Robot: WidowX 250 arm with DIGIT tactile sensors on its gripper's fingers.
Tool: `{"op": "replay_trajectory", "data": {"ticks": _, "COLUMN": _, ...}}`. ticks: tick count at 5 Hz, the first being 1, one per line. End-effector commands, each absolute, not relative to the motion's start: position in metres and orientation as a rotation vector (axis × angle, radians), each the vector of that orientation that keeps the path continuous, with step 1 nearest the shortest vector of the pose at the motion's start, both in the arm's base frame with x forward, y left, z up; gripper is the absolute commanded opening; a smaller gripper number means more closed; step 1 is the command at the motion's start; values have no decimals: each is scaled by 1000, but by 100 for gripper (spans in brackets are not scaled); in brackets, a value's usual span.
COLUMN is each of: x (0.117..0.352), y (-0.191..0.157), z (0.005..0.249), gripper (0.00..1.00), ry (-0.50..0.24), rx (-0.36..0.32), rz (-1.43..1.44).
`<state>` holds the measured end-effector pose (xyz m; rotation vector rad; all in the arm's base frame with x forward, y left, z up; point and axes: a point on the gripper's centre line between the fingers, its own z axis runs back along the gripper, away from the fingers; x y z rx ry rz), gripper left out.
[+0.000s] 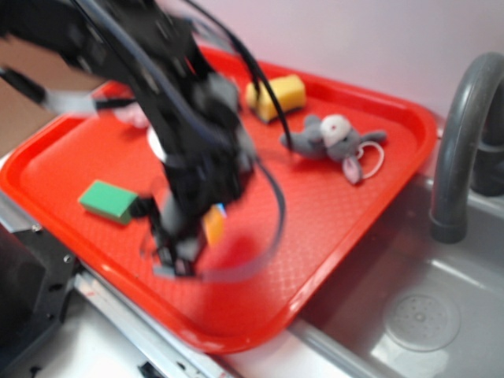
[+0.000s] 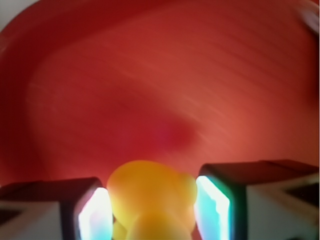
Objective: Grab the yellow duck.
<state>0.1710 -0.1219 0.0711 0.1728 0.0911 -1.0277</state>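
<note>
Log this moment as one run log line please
gripper: shut on yellow duck | position: above red tray | exterior view: motion-blurred | green block: on tray, untouched

arm (image 1: 157,87) motion-blurred, yellow duck (image 2: 150,197) cut off at bottom edge

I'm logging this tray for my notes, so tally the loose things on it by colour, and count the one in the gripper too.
Yellow: 2, the yellow duck between the fingers of the gripper, and the yellow sponge
Green: 1, the green block
Grey: 1, the grey plush toy
Pink: 1, the pink thing at the back left
Total: at least 5, as the blurred arm hides part of the red tray.
</note>
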Motion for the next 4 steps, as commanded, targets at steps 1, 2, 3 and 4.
{"op": "replay_trajectory", "data": {"ticks": 1, "x": 197, "y": -40, "z": 158, "gripper": 0, "ry": 116, "rx": 162, "rz": -527}}
{"op": "replay_trajectory", "data": {"ticks": 2, "x": 180, "y": -37, "z": 181, "gripper": 0, "ry": 106, "rx": 150, "rz": -276}}
{"op": "replay_trajectory", "data": {"ticks": 3, "x": 160, "y": -53, "z": 200, "gripper": 0, "ry": 49, "rx": 114, "rz": -24}}
{"op": "replay_trajectory", "data": {"ticks": 4, "x": 163, "y": -67, "z": 206, "gripper": 0, "ry": 51, "rx": 22, "rz": 224}}
